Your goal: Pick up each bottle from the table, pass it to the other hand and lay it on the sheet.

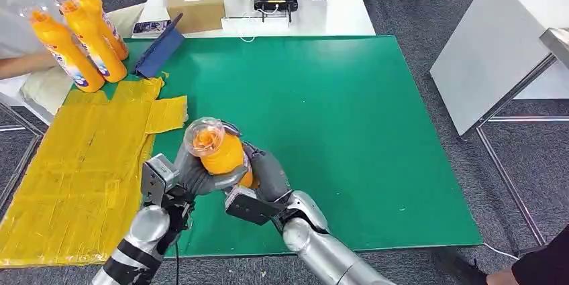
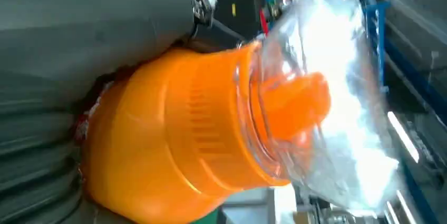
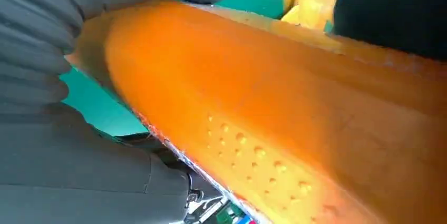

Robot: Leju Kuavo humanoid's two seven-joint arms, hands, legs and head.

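Fingers of left hand wrap, and open right hand lets go of, 1 orange bottle, held upright above green tabletop, just right of yellow sheet. Bottle: smooth orange plastic, ribbed neck, clear domed cap, dimpled patch on side. 3 more orange bottles held by a person at far-left corner of tabletop, beyond sheet. Sheet wrinkled, taped. White table w/ cardboard box behind tabletop; grey carpet floor.
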